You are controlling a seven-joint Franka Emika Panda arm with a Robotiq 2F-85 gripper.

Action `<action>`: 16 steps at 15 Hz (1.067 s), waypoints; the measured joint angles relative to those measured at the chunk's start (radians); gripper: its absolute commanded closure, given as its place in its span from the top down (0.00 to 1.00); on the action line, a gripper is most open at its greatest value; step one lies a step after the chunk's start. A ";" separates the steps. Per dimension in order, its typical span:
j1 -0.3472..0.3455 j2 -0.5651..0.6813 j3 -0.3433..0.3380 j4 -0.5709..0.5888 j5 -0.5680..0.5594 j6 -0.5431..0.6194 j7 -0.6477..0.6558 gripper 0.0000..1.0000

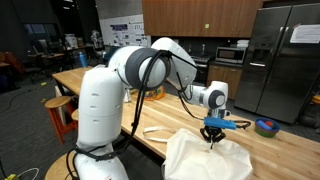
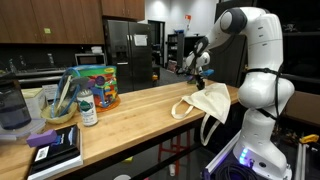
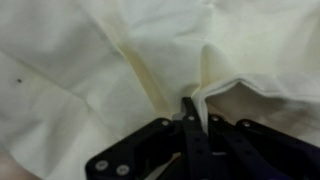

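A cream cloth tote bag lies on the end of the wooden table and hangs over its edge. It shows in both exterior views, with a strap lying beside it. My gripper points down onto the bag. In the wrist view the black fingers are closed together with a raised fold of the cloth pinched between them. The cloth fills the whole wrist view.
A colourful tub, a bottle, a book and a jug stand at the far end of the table. A blue bowl sits on the table. A stool stands beside the table. A refrigerator stands behind.
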State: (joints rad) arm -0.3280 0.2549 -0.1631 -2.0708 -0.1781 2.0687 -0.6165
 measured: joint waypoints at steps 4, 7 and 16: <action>0.065 -0.073 0.022 -0.143 -0.023 0.057 0.000 0.01; 0.142 -0.109 0.065 -0.183 -0.054 0.075 0.002 0.01; 0.340 -0.090 0.227 -0.070 -0.081 0.127 -0.025 0.01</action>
State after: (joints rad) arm 0.0117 0.1653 0.0634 -2.1409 -0.2588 2.1958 -0.6419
